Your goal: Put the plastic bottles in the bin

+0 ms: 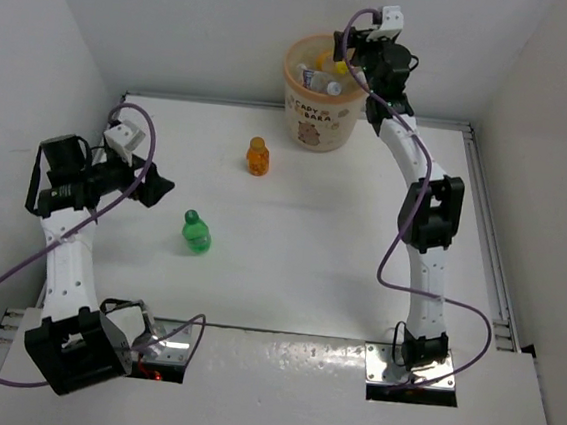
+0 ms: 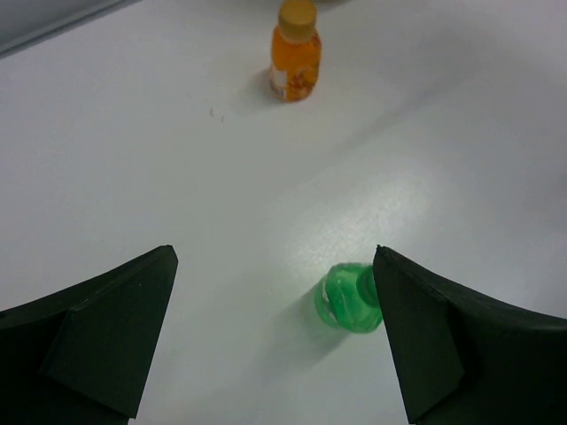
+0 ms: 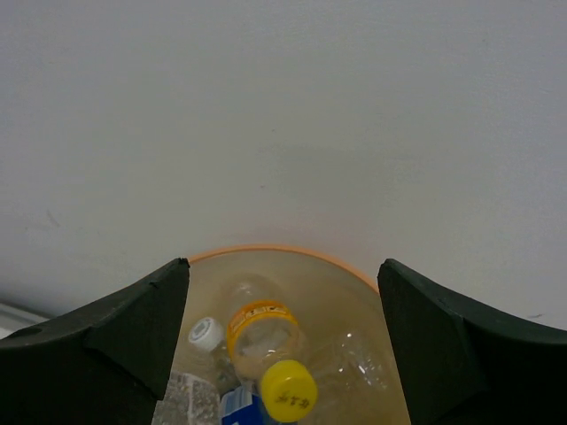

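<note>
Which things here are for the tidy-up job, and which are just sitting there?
For the job:
- green bottle
- orange bottle
- bin
- bottles already in the bin

Just there:
- purple cables
- table

Left gripper (image 2: 273,257) hung above the white worktop (image 2: 133,159), its two dark fingers (image 2: 97,345) spread wide with nothing between them. The green bottle (image 2: 344,301) stood upright, seen from above, partly hidden behind the right-hand finger. The orange bottle (image 2: 295,53) stood upright well beyond it, nearer the worktop's far edge.
</note>
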### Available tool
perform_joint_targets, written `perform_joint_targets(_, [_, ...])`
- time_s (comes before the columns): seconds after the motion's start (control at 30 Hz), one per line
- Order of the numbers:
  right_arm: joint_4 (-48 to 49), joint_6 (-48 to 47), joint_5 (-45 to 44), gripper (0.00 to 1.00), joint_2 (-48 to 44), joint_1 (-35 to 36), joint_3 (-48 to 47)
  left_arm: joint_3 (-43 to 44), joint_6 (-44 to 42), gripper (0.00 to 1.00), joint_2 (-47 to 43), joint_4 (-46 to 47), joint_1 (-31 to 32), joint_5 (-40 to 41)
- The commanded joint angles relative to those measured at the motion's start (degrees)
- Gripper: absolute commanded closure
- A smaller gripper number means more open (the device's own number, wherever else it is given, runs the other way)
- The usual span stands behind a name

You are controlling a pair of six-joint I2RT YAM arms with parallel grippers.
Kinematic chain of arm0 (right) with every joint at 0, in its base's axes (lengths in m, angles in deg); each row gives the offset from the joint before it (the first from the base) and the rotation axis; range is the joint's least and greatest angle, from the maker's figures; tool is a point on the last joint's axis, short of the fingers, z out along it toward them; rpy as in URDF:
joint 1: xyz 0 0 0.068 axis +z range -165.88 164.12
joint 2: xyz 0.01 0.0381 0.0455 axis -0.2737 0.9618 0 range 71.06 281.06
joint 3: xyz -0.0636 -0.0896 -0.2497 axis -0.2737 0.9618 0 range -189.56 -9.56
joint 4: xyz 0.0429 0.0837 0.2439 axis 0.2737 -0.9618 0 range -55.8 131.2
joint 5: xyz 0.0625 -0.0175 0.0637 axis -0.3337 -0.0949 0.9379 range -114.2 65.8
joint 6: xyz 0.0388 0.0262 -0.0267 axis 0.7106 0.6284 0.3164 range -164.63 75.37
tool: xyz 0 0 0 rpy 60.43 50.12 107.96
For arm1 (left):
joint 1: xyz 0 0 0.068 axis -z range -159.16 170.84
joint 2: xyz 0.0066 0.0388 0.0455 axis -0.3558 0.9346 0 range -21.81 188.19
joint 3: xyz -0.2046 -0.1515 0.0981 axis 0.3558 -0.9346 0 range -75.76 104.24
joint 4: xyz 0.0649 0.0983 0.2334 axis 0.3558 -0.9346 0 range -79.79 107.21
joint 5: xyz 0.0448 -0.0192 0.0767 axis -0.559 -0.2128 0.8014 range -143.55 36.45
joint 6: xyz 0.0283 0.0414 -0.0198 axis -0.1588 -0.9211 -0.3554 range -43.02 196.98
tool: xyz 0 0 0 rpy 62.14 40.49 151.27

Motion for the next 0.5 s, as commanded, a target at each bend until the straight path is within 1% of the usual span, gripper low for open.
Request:
perform_joint_targets(0.0, [0.5, 3.9, 1.7, 0.14, -11.7, -0.6, 1.7, 5.8, -24.9, 0.00, 2.9, -19.6, -2.7, -11.0])
perform_joint_targets(0.03, [0.1, 4.3, 2.3, 0.14, -13.1, -1.1, 2.8, 8.2, -37.9, 0.00, 5.6, -25.1, -2.7, -11.8])
perform_joint_targets(0.07, [-2.2, 4.7, 4.0, 0.14, -16.1, -1.4, 5.8, 9.3, -45.7, 0.00, 7.1, -37.7, -3.2, -12.3])
perform_joint_targets(0.1, [-3.3, 6.4, 5.8, 0.14, -19.6, -2.1, 7.1, 10.1, -53.3, 0.00, 8.7, -44.0, -3.2, -12.3])
perform_joint_targets(0.13, [-4.8, 6.7, 7.4, 0.14, -21.3, -2.8, 8.6, 10.1, -58.4, 0.00, 10.5, -47.2, -3.2, -10.5])
perform_joint_targets(0.17, [-6.2, 7.5, 8.1, 0.14, -26.9, -3.3, 14.0, 9.6, -58.4, 0.00, 10.5, -47.3, -3.2, -9.8])
perform_joint_targets(0.2, [-7.7, 7.8, 10.5, 0.14, -28.7, -4.2, 15.9, 8.7, -60.1, 0.00, 10.5, -47.3, -3.2, -9.0])
perform_joint_targets(0.23, [-8.1, 7.7, 11.3, 0.14, -30.5, -4.9, 17.8, 5.8, -64.7, 0.00, 9.8, -47.3, -3.2, -8.3])
perform_joint_targets(0.3, [-10.5, 7.0, 14.1, 0.14, -37.4, -6.2, 26.0, 2.8, -69.8, 0.00, 7.4, -47.3, -3.2, -7.8])
perform_joint_targets(0.33, [-11.1, 6.0, 14.6, 0.14, -39.0, -6.9, 29.9, 1.6, -71.4, 0.00, 7.4, -47.3, -2.7, -7.8])
perform_joint_targets(0.37, [-11.7, 5.8, 14.8, 0.14, -41.9, -7.6, 31.7, 0.0, -72.3, 0.00, 7.4, -46.7, -1.7, -8.3])
perform_joint_targets(0.43, [-13.5, 4.9, 15.8, 0.14, -47.0, -9.0, 37.9, -0.7, -72.3, 0.00, 8.9, -46.7, -1.7, -9.3])
perform_joint_targets(0.47, [-14.3, 4.6, 16.3, 0.14, -47.9, -9.5, 39.1, -0.7, -73.6, 0.00, 9.9, -46.7, -1.2, -9.3])
